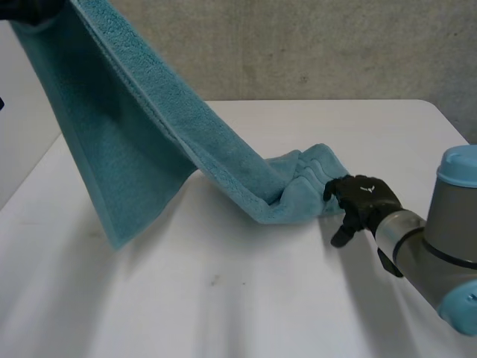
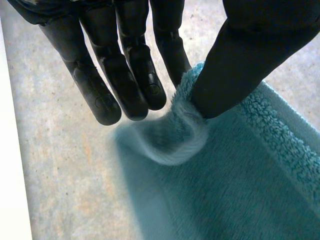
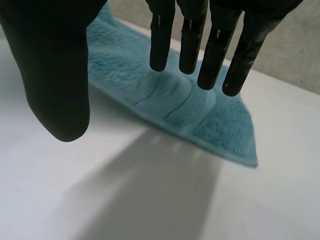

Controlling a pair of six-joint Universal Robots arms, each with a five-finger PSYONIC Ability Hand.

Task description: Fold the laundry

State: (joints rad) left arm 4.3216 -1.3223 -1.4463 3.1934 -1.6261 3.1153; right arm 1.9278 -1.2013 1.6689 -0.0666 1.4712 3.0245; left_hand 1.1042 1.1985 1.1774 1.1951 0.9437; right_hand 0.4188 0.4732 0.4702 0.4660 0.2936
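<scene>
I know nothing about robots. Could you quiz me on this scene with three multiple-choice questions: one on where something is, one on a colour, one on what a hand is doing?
1. Where does the low end of the towel rest?
A. In a basket
B. On the floor
C. On the table, next to the right hand

2. What colour is the towel?
A. Red
B. Teal
C. Yellow

3. What is the left hand doing?
A. Pinching the towel between thumb and finger
B. Lying flat on the table
C. Hanging clear of the towel

Answers:
1 C: in the head view the bunched end lies on the white table beside the right hand.
2 B: the cloth is teal in every view.
3 A: the left wrist view shows the thumb pressing the towel's edge against a finger.
</scene>
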